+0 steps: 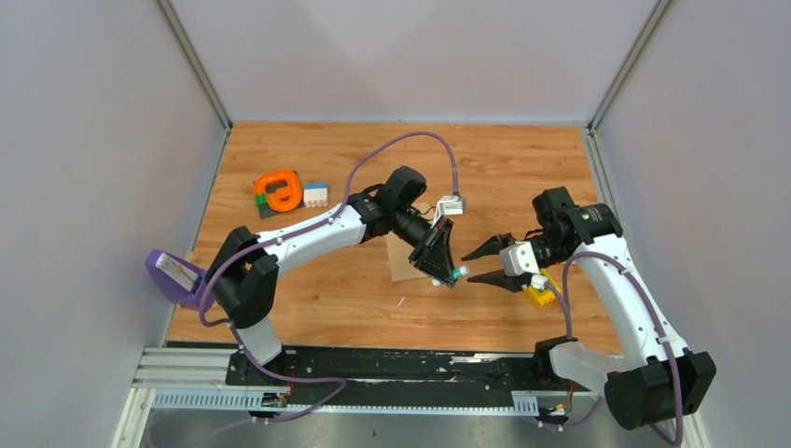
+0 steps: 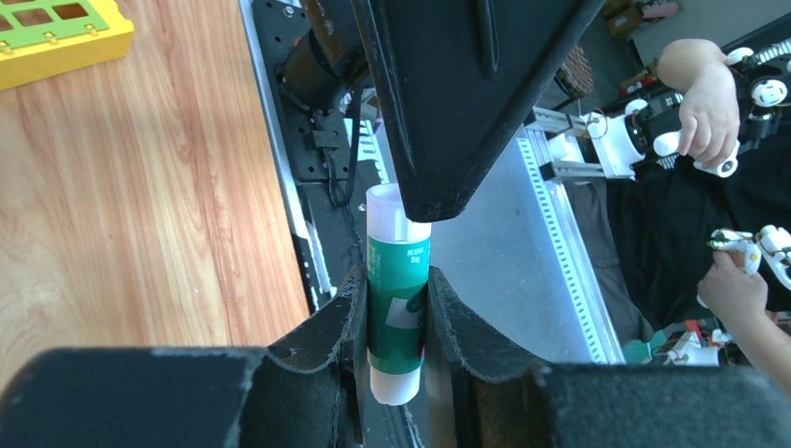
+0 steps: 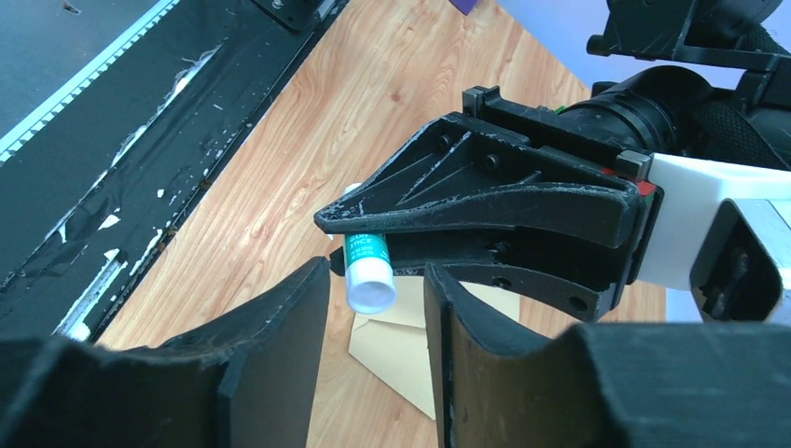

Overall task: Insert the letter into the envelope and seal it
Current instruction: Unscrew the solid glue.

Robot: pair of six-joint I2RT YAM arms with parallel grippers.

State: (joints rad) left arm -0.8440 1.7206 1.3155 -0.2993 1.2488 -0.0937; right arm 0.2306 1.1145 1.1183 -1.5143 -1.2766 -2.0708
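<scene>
A green and white glue stick (image 2: 398,299) is clamped across its body by my left gripper (image 2: 396,313), which is shut on it above the table's middle (image 1: 440,261). The stick's white end (image 3: 368,285) pokes between the fingers of my right gripper (image 3: 373,313), which stands open with gaps on both sides of the stick. In the top view the right gripper (image 1: 478,265) faces the left one from the right. The tan envelope (image 1: 403,268) lies flat on the wood under the left gripper, partly covered by it, and shows again below the stick (image 3: 420,350). The letter is out of view.
An orange and green object (image 1: 278,191) and a small white and blue block (image 1: 315,194) lie at the far left. A purple holder (image 1: 173,275) sits at the left edge. A yellow object (image 1: 539,294) lies under the right arm. Grey walls enclose the table.
</scene>
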